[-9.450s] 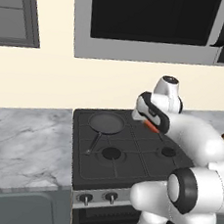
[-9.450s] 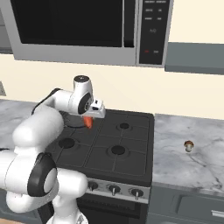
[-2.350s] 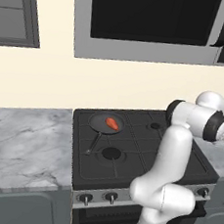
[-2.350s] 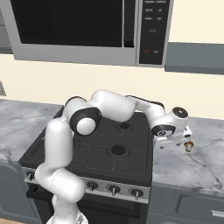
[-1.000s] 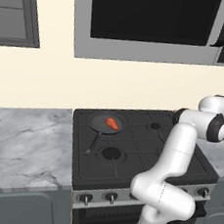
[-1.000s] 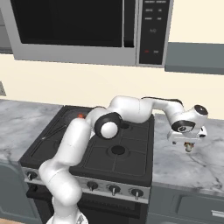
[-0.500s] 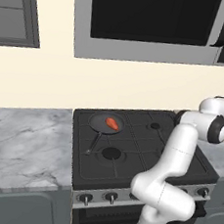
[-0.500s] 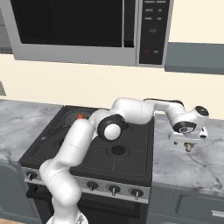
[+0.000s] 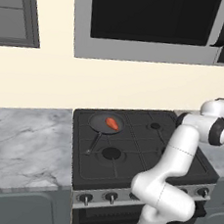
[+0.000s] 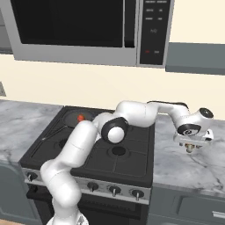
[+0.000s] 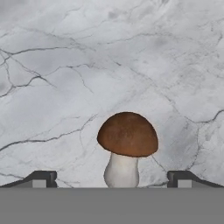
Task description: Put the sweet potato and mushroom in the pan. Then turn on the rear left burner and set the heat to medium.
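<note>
The orange-red sweet potato (image 9: 112, 124) lies in the dark grey pan (image 9: 101, 123) on the stove's rear left burner; from the right it shows as a sweet potato (image 10: 80, 117) in the pan (image 10: 72, 116). My arm reaches far right over the marble counter, where the gripper (image 10: 190, 147) hangs just above the mushroom (image 10: 190, 149). In the hand view the mushroom (image 11: 127, 146), brown cap over a whitish stem, lies on its side on the counter between my two fingertips (image 11: 40, 178), which are wide apart. The gripper (image 11: 111, 180) is open and touches nothing.
The black stove (image 9: 139, 151) has knobs (image 9: 110, 197) along its front. A microwave (image 9: 153, 25) hangs above it. Marble counter (image 10: 189, 167) lies right of the stove and marble counter (image 9: 22, 143) left of it.
The gripper has come down a little closer over the mushroom. The sweet potato stays in the pan.
</note>
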Controlling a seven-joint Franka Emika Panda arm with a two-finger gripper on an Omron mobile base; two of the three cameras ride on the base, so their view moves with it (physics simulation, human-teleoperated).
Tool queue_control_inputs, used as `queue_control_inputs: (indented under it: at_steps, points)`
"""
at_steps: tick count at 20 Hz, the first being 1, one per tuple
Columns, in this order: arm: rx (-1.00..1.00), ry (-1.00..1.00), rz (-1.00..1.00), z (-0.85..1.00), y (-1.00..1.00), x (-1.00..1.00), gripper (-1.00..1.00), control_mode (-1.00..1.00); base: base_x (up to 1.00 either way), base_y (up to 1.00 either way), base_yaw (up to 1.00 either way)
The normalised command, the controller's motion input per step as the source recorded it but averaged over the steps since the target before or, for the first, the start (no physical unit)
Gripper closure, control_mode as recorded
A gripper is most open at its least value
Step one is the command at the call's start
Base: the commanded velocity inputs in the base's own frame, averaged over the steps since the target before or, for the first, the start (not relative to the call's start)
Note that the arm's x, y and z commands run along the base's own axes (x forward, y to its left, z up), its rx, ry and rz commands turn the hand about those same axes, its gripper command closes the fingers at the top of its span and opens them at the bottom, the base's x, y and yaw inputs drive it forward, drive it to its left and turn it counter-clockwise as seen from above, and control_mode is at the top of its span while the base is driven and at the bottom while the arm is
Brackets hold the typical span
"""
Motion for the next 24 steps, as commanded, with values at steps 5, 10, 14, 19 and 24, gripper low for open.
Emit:
queue_control_inputs:
  at_steps: [5, 10, 14, 19, 24]
  points:
    - [0.00, 0.00, -0.07, 0.00, -0.08, 0.02, -1.00, -1.00, 0.00, 0.00, 0.00]
    - [0.02, 0.00, 0.00, -0.08, 0.00, 0.00, -1.00, -1.00, 0.00, 0.00, 0.00]
    - [0.00, 0.00, 0.00, -0.21, 0.00, 0.00, -1.00, -1.00, 0.00, 0.00, 0.00]
    - [0.00, 0.00, 0.00, -0.17, 0.06, 0.00, -1.00, -1.00, 0.00, 0.00, 0.00]
    - [0.00, 0.00, 0.00, -0.01, 0.03, 0.02, -1.00, -1.00, 0.00, 0.00, 0.00]
